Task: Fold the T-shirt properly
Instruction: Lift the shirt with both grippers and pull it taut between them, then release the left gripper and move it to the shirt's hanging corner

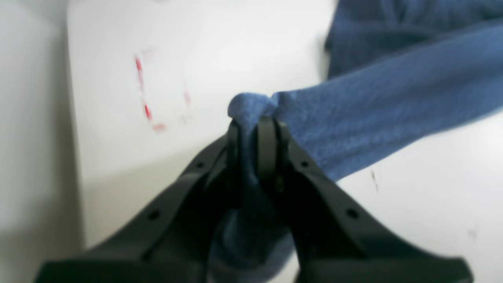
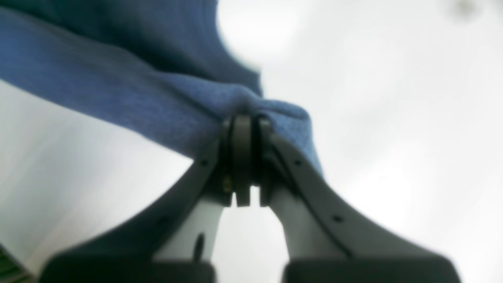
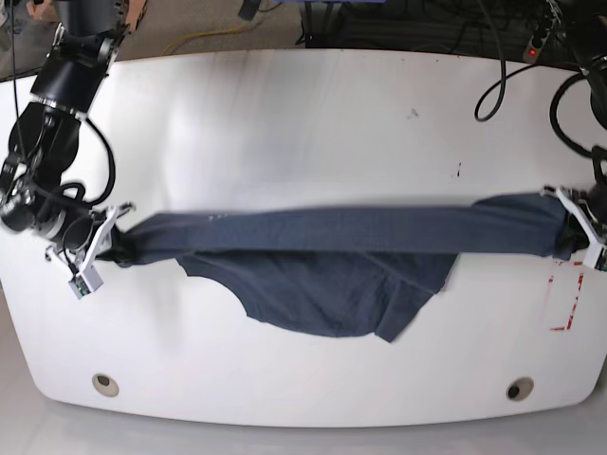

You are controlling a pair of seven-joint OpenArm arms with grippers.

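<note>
White table (image 3: 303, 123) runs wide under both arms, left gripper (image 1: 257, 122) and right gripper (image 2: 245, 118) each pinched tight on opposite ends of the T-shirt (image 3: 332, 256), apparently stretching it taut above the middle to smooth it for folding.

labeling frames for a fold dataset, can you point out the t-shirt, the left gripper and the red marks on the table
T-shirt (image 3: 341, 232), base view, on the stretched band between the arms.
Left gripper (image 1: 257, 125), left wrist view, at the fingertips pinching the cloth.
Red marks (image 1: 143, 88), left wrist view, on the long red line.
</note>
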